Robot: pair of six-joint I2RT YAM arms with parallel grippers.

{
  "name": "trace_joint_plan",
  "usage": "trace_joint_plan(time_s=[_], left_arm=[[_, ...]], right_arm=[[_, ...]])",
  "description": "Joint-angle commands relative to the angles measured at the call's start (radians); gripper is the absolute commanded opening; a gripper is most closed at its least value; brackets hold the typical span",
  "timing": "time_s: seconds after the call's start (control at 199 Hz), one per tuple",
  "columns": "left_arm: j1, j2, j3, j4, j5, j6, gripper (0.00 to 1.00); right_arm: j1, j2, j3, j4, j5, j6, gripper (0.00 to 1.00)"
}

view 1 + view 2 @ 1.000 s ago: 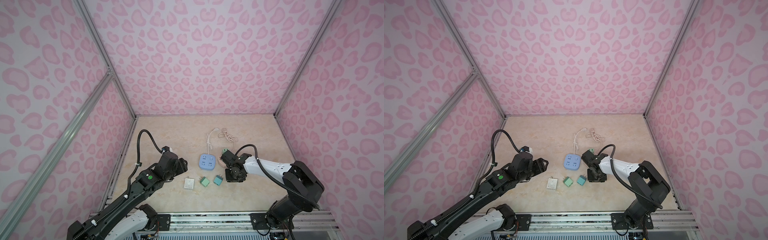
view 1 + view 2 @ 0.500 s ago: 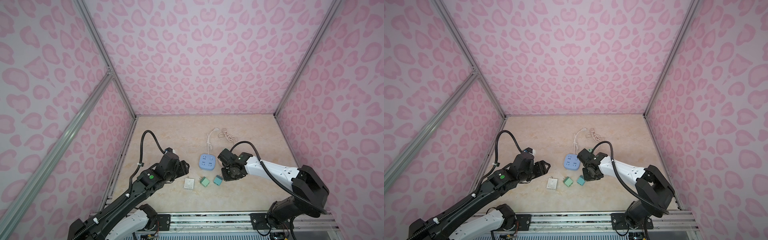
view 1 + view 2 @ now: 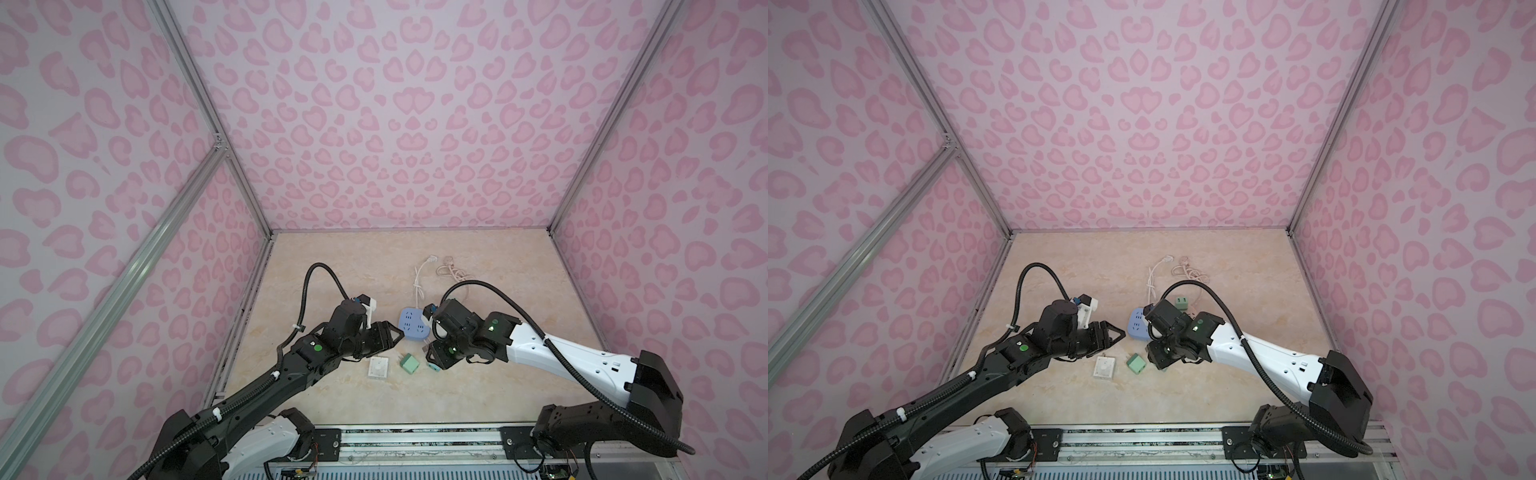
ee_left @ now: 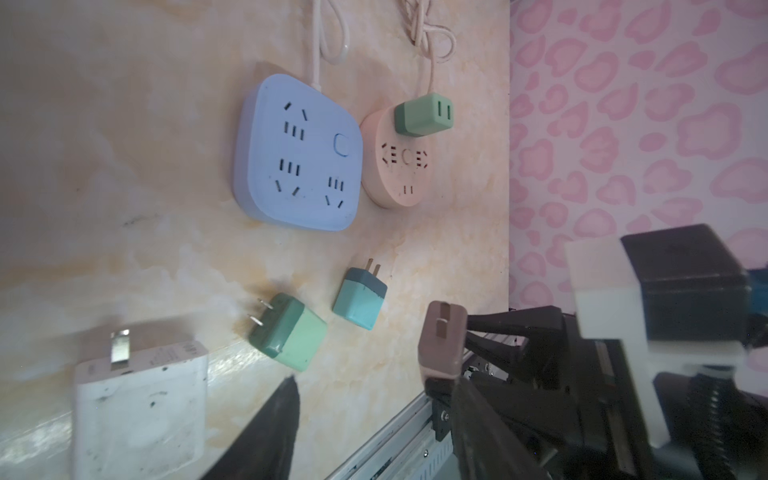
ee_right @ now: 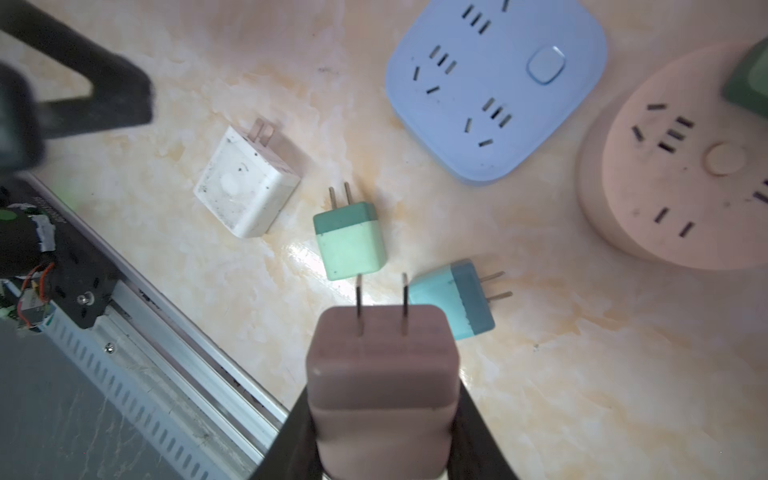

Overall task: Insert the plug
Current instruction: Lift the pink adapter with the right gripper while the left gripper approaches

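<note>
1. The right end effector point(image 5: 382, 419) is clenched on the brown plug point(image 5: 382, 361). Its fingers press the plug's two flanks, and both flat prongs point out ahead, bare and straight.
2. The plug hangs above the tabletop point(image 5: 582, 374), just off the blue power strip point(image 5: 494, 83) on the side facing the robot's base. No prong is in a slot, so by my judgement the insertion proper has not begun.
3. On that same side of the strip lie a teal plug point(image 5: 453, 299), a light green plug point(image 5: 351, 241) and, farther off, a white adapter point(image 5: 245, 187). All three are loose.
4. A pink round socket point(image 4: 399, 166) sits just beside the strip on the right arm's side, with a dark green adapter point(image 4: 424, 114) already seated in it.
5. The left end effector point(image 3: 390, 334) hovers near the strip's opposite side and holds nothing. Its fingers stand a little over half open.
6. To do this step well, I would carry the plug over a free two-slot pair on the strip. Turn the wrist until both prongs face squarely into the slots, then press straight in without rocking.
7. The strip looks light enough to slide, so the free arm could steady it from its own side.
</note>
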Motion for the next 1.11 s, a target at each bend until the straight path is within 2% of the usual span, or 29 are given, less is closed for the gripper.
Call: trace_joint_plan(time_s=[0.0, 0.266, 0.593, 0.964, 1.015, 1.1], left_arm=[[-0.005, 0.014, -0.003, 0.126, 0.057, -0.022, 0.61], [-0.027, 0.077, 0.004, 0.139, 0.076, -0.018, 0.59], [-0.062, 0.082, 0.006, 0.136, 0.076, -0.018, 0.53], [-0.070, 0.130, 0.025, 0.151, 0.115, -0.022, 0.37], [-0.070, 0.130, 0.021, 0.160, 0.120, -0.027, 0.29], [-0.071, 0.127, 0.018, 0.159, 0.121, -0.028, 0.25]], right_arm=[[0.018, 0.010, 0.016, 0.064, -0.058, -0.040, 0.03], [0.040, 0.043, 0.081, 0.040, -0.027, -0.061, 0.03], [0.042, 0.054, 0.118, 0.013, -0.021, -0.074, 0.03], [0.042, 0.078, 0.137, 0.009, -0.017, -0.065, 0.06], [0.042, 0.076, 0.140, 0.005, -0.008, -0.066, 0.06], [0.042, 0.078, 0.145, -0.001, -0.001, -0.068, 0.06]])
